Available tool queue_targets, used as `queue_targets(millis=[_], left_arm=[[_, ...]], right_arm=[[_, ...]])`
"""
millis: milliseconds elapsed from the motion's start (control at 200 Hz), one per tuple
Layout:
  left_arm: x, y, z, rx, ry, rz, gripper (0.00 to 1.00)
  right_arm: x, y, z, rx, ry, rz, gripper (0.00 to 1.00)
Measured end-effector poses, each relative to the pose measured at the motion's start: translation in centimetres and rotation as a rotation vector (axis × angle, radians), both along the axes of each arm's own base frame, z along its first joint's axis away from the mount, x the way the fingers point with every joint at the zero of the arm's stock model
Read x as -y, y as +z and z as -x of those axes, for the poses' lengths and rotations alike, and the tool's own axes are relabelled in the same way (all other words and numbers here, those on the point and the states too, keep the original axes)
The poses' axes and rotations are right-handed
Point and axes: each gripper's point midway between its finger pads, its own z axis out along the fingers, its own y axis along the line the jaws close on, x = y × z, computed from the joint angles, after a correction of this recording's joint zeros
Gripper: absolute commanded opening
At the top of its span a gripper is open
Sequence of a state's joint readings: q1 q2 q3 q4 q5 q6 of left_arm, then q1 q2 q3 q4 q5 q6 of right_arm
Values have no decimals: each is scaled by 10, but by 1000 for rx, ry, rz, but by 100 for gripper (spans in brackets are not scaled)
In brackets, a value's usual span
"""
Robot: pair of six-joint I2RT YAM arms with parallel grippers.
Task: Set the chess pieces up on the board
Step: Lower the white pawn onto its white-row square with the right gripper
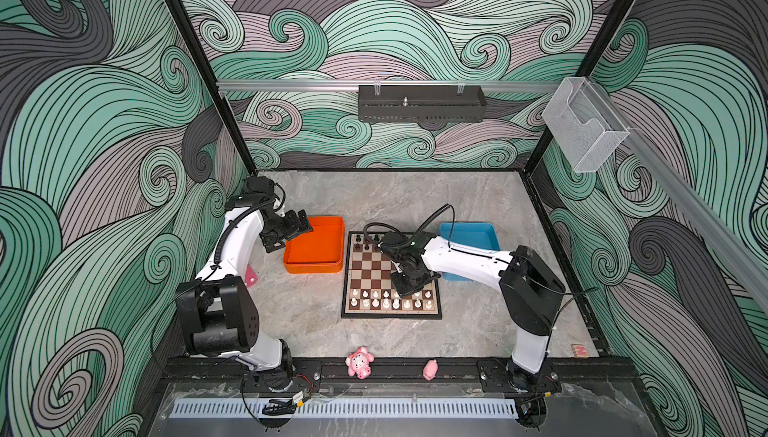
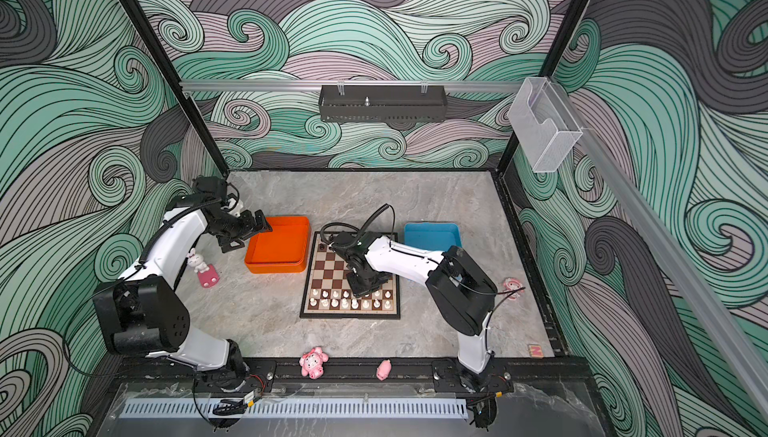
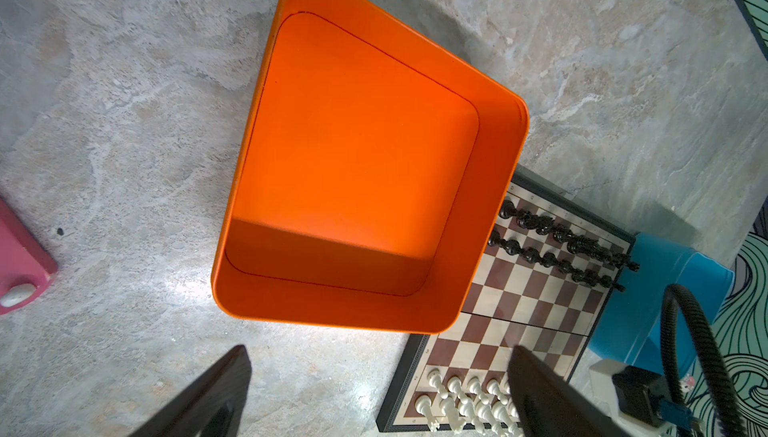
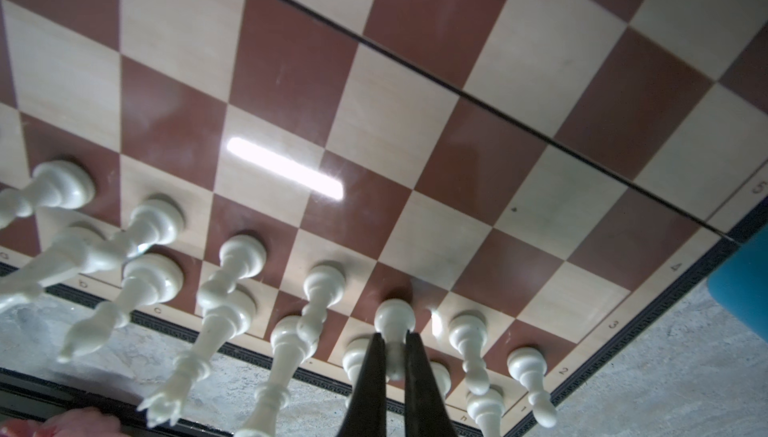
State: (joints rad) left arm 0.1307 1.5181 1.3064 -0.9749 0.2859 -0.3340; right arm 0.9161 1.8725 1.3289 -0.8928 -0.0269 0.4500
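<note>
Chess pieces (image 1: 375,293) stand on the board (image 1: 368,266), white rows near, black rows far. Only the right wrist view shows the right gripper (image 4: 392,337) clamped on a white pawn (image 4: 394,316), hidden under its arm in both top views. The left gripper (image 3: 378,348) gapes at the orange tray's (image 3: 494,189) edge.

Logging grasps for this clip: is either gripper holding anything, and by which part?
The right gripper pinches a white pawn by its upper part, its base on the board. The left gripper is open and holds nothing.
</note>
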Motion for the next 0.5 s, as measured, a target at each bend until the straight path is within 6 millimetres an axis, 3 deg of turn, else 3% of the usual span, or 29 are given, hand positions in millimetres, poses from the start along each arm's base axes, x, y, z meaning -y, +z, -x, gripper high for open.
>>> queue_targets(millis=[495], left_arm=[[1,-1,-1,-2,-2,7,99]], right_arm=[[0,-4,1,-12,0,7,12]])
